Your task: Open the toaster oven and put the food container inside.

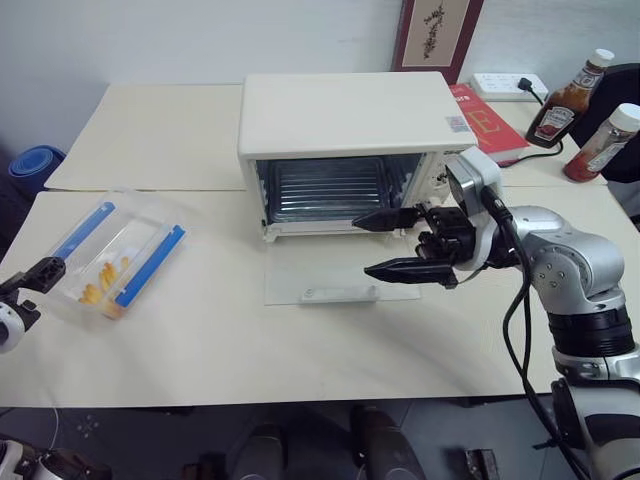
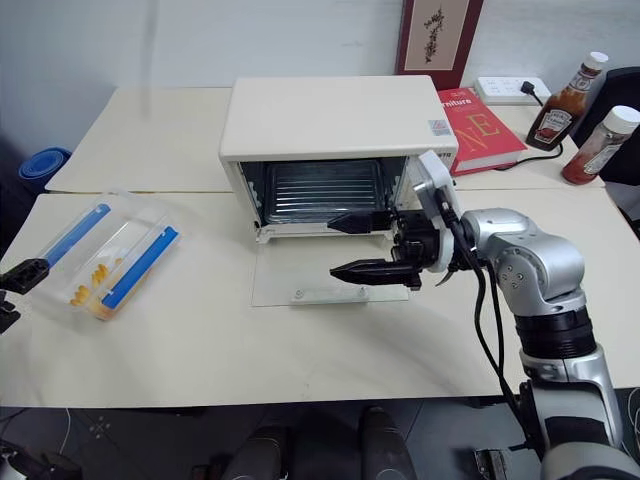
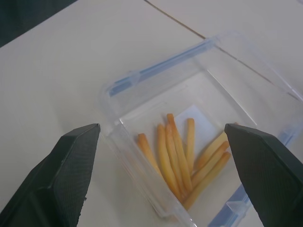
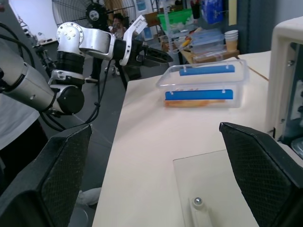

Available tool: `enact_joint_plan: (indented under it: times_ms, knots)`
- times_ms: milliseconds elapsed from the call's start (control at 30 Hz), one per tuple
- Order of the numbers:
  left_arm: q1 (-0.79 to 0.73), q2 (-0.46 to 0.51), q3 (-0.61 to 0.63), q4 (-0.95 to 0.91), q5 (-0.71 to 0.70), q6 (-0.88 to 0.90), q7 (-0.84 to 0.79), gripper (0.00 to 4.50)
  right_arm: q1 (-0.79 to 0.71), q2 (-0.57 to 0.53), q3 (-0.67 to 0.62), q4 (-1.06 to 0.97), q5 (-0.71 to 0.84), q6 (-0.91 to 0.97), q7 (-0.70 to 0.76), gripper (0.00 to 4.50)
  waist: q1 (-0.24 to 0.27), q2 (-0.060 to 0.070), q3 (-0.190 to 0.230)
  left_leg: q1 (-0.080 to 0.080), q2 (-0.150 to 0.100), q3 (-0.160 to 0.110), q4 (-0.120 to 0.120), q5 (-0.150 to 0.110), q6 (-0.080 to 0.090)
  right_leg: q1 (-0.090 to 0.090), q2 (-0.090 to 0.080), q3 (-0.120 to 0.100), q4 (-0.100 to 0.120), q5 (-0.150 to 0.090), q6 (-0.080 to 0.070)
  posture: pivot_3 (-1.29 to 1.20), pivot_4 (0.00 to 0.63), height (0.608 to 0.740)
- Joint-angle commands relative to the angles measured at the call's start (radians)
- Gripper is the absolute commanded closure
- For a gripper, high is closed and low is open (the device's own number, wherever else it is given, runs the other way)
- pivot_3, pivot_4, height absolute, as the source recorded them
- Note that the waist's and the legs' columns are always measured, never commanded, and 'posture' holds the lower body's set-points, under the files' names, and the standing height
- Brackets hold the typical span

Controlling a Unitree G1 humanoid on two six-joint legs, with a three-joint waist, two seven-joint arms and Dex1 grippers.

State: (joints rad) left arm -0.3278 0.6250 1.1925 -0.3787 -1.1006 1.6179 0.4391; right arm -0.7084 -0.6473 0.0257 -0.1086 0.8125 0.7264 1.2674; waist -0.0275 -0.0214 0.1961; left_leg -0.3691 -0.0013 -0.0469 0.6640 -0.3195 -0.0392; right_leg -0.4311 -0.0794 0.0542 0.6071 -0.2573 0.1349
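Landmark: the cream-white boxy toaster oven (image 1: 345,120) with its wire rack (image 1: 325,188) showing; every place below is given from it.
Oven door: the clear glass door (image 1: 335,272) with a white bar handle (image 1: 340,293) lies folded down flat on the pale tabletop (image 1: 250,350), in front of the open mouth.
Food container: the clear rectangular plastic box with 2 blue clip strips and yellow-orange sticks inside (image 1: 118,254) rests on the tabletop well apart from the oven, to the oven's left and a little nearer the robot, not yet inside.
Left gripper: the left gripper (image 3: 163,175) sits at the container's outer end, the side away from the oven.
Left fingers: the 2 black fingers (image 3: 61,175) are spread wide, 1 past each side of the container's near end; no pinch is visible and the box lies on the table between and just beyond the tips.
Right gripper: the right gripper (image 1: 385,244) hovers in front of the oven's mouth, above the right part of the lowered door, pointing left towards the container.
Right fingers: the 2 black fingers (image 1: 400,269) stand apart with nothing between them; the container is well apart from them.
Behind the oven, right: a red book (image 2: 482,125), 2 sauce bottles (image 1: 566,103) and a white power strip (image 1: 510,86).
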Motion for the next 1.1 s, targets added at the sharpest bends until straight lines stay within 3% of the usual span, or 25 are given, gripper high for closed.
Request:
enact_joint_plan:
  times_ms: [33, 333, 467, 600, 800, 1100]
  knots:
    - [-0.01, 0.013, 0.013, 0.002, -0.118, -0.003, 0.121, 0.02, 0.019, -0.006, -0.047, -0.051, 0.03, 0.011, -0.018, 0.0, 0.0, 0.0, 0.0, 0.0, 0.0, 0.0, 0.0, 0.0, 0.0, 0.0, 0.0, 0.0, 0.0, 0.0, 0.0, 0.0, 0.15, 0.74]
    - [-0.037, -0.069, 0.108, -0.021, -0.247, -0.011, 0.476, 0.02, 0.033, 0.0, -0.059, -0.067, 0.035, 0.022, -0.048, 0.0, 0.001, -0.002, -0.001, 0.0, 0.0, 0.0, 0.0, 0.0, -0.002, -0.001, 0.0, 0.0, 0.001, 0.0, 0.0, 0.0, 0.15, 0.74]
    - [0.14, -0.067, -0.061, -0.01, -0.594, -0.264, 0.717, 0.02, 0.034, 0.008, -0.06, -0.078, 0.04, 0.027, -0.059, 0.0, 0.002, -0.003, -0.001, 0.0, 0.0, -0.001, 0.0, 0.0, -0.002, -0.001, -0.001, 0.002, 0.001, 0.0, 0.0, 0.0, 0.15, 0.74]
    - [0.264, -0.001, -0.254, -0.005, -0.823, -0.535, 0.891, 0.02, 0.037, 0.016, -0.066, -0.088, 0.049, 0.028, -0.073, 0.0, 0.004, -0.003, -0.001, 0.0, 0.001, -0.007, 0.0, 0.0, -0.002, -0.001, -0.001, 0.002, 0.0, 0.0, 0.0, 0.0, 0.15, 0.74]
    - [0.272, 0.093, -0.439, 0.041, -0.872, -0.743, 0.92, 0.02, 0.07, 0.019, -0.081, -0.127, 0.072, 0.037, -0.104, 0.0, 0.005, -0.003, -0.001, 0.0, 0.0, 0.0, 0.0, 0.0, -0.003, 0.0, -0.001, 0.001, 0.0, 0.0, -0.001, 0.0, 0.15, 0.74]
    - [0.183, 0.203, -0.589, 0.265, -0.821, -0.829, 0.831, 0.02, 0.107, 0.01, -0.114, -0.17, 0.103, 0.049, -0.156, 0.0, 0.0, -0.003, -0.001, 0.0, 0.0, 0.001, -0.001, 0.001, -0.003, 0.0, 0.001, 0.0, 0.0, -0.001, -0.001, 0.0, 0.15, 0.74]
